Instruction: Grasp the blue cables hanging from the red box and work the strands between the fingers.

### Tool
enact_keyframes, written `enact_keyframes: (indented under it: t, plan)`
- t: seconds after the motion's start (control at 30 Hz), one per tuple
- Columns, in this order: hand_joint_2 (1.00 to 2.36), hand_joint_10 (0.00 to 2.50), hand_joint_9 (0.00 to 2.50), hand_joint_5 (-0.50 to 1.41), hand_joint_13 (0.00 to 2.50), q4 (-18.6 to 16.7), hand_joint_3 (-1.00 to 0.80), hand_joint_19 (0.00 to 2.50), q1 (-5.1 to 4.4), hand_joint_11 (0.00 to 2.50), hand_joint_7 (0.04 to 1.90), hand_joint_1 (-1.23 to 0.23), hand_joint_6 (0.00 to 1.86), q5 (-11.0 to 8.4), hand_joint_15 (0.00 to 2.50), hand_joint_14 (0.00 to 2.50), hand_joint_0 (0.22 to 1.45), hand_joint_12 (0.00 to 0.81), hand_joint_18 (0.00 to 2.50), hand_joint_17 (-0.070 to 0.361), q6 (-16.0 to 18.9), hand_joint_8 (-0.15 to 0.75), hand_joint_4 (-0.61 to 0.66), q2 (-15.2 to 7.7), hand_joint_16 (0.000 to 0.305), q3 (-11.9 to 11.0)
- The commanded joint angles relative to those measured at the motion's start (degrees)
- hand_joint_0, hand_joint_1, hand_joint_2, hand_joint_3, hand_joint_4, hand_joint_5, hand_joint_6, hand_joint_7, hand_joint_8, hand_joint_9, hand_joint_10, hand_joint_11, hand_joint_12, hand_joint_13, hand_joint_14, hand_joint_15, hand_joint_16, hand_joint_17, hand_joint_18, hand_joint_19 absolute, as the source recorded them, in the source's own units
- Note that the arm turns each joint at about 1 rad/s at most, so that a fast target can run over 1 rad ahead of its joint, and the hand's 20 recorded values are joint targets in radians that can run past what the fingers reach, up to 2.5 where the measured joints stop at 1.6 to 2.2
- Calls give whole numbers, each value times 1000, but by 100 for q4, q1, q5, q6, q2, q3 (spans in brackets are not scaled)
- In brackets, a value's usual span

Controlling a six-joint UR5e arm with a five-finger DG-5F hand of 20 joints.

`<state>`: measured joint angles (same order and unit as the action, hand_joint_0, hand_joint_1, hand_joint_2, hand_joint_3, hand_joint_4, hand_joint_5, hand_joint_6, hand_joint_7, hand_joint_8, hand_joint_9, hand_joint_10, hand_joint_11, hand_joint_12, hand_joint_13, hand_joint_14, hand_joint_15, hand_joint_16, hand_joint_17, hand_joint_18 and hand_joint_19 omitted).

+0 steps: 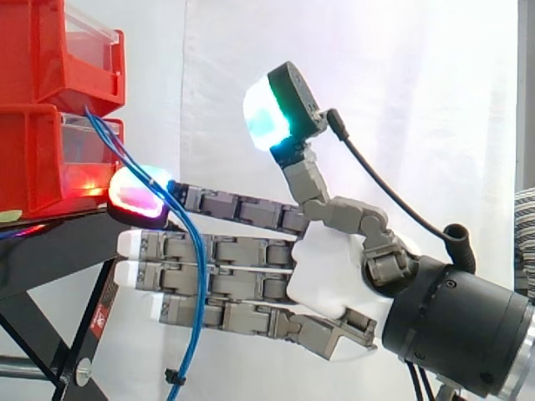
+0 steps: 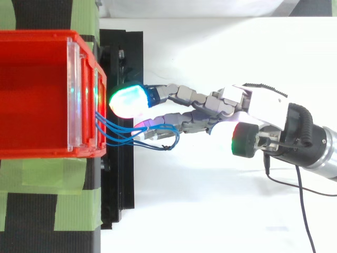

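Note:
Several thin blue cables leave the front of the lower red bin, arc down and hang below the hand. In the top view the blue cables run right from the red bin and loop back near the fingers. My hand reaches in from the right with straight fingers, open. The strands pass in front of the upper finger, whose pad glows red by the bin, and in front of the lower fingers. The thumb pad is raised well above, glowing cyan. From above, the hand has the upper finger spread apart from the others.
A second red bin is stacked on the lower one. Both sit on a black stand with diagonal legs. Green tape marks the stand's top. A white curtain hangs behind. A small black tie bundles the cables low down.

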<state>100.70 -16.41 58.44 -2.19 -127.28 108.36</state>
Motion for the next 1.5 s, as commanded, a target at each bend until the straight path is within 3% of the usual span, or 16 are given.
enact_keyframes:
  t: [0.0,0.6,0.73,1.47]
  plan:
    - [1000,8,465,-385,480,-138,-1000,218,42,317,626,-348,4,80,328,9,668,427,422,153,-124,370,145,2,68,1]
    - [1000,8,476,-378,518,-94,-1000,229,42,310,629,-353,5,71,343,10,673,423,443,152,-167,367,147,-7,67,63]
    - [1000,8,479,-377,525,-129,-1000,232,6,307,628,-355,4,54,348,10,674,425,444,151,-185,367,147,-7,67,159]
    - [1000,10,635,-341,721,-138,-1000,264,-81,400,633,-359,5,36,481,14,691,423,508,144,-317,382,162,-7,64,159]
